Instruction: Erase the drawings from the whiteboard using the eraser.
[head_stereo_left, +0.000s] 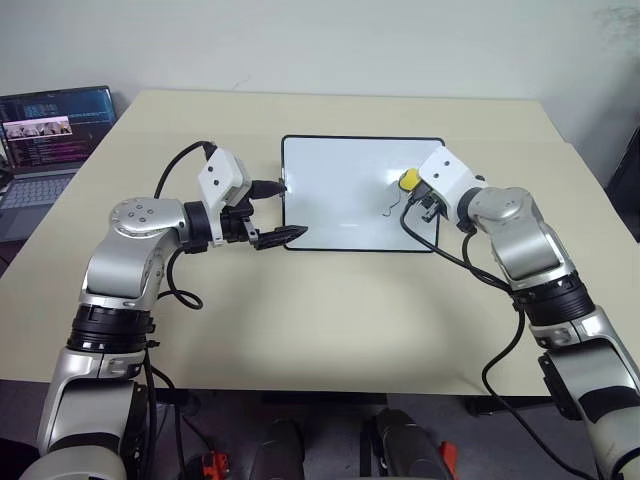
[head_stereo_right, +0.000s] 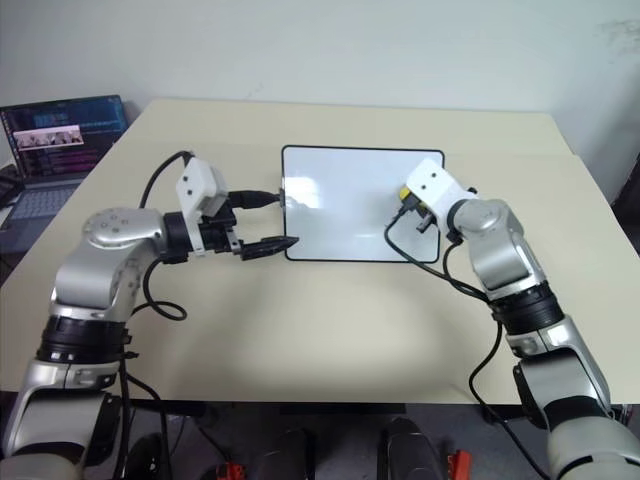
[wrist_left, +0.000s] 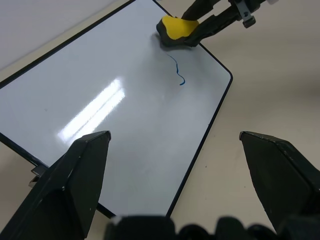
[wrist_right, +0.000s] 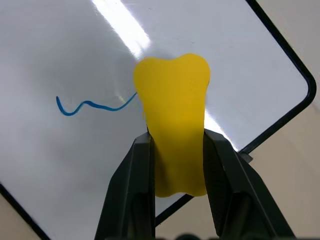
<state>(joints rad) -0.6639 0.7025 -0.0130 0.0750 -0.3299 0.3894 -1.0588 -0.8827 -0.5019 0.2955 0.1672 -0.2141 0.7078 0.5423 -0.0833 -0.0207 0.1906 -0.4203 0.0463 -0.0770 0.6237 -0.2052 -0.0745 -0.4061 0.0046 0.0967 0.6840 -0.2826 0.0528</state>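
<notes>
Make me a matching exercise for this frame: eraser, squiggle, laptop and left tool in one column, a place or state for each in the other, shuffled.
Things:
1. eraser
2. squiggle
3. laptop
4. left tool

Places or states:
A. open, at the whiteboard's left edge
B. on the table's far left corner
C. clamped in the right tool
D. blue, on the board beside the eraser

Pairs: 1-C, 2-D, 3-B, 4-A

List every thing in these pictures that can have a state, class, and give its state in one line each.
whiteboard: flat on the table, mostly wiped.
squiggle: blue, not yet erased.
eraser: clamped in the right gripper, over the board by the squiggle.
right gripper: shut on the eraser.
left gripper: open, holding nothing, at the board's left edge.
laptop: lid open, screen on.
</notes>
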